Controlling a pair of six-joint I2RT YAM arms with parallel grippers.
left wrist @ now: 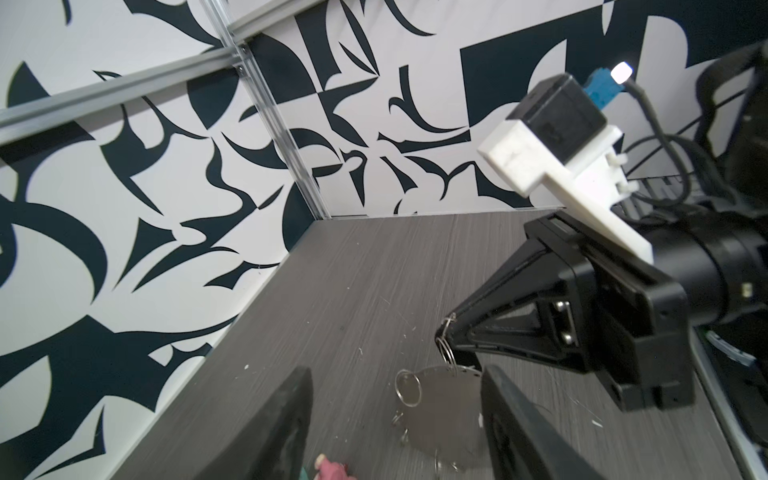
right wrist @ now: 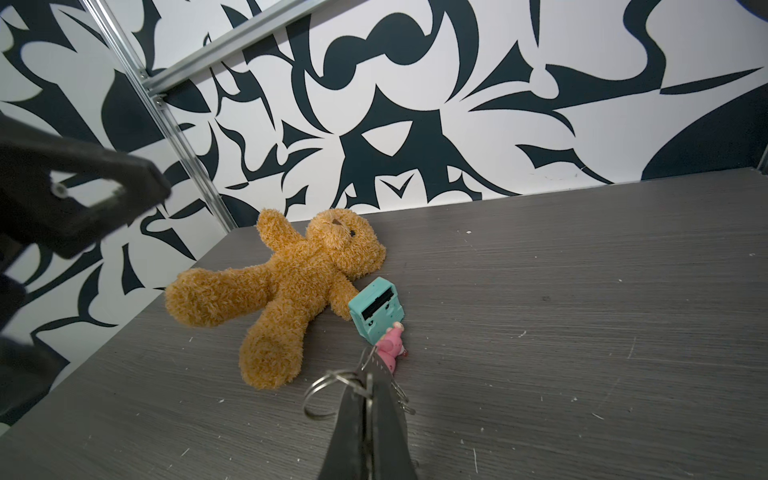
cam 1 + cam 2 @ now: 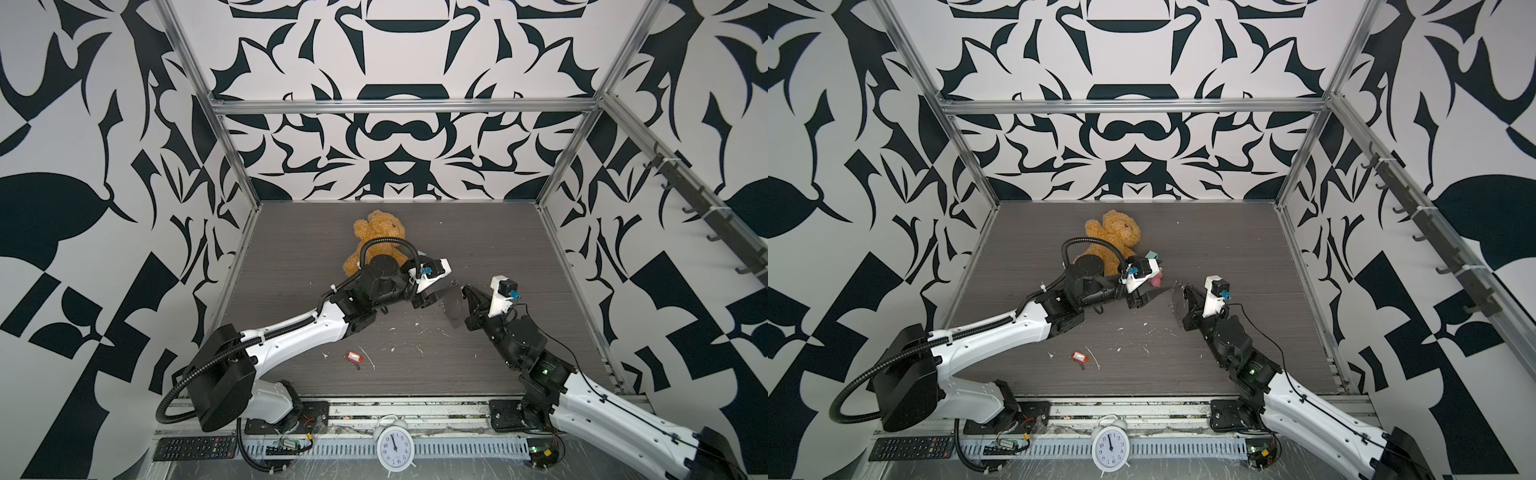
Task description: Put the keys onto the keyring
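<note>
Presently, stock of the job as I read it.

- Keyring [image 2: 332,377]: pinched in the closed jaws of my right gripper [image 3: 463,286], held above the middle of the tabletop [image 3: 519,249]. Its grey plate [image 3: 453,309] hangs below.
- Left gripper [image 1: 397,370]: jaws apart and empty, just beside the ring at 9 o'clock.
- Red tag [image 3: 353,356]: loose on the tabletop, well apart from the ring at 7 o'clock. A dark piece [image 3: 357,365] touches it, perhaps the fob; too small to tell.
- Judgement: nothing threaded yet; fetching and threading both keys remain.
</note>
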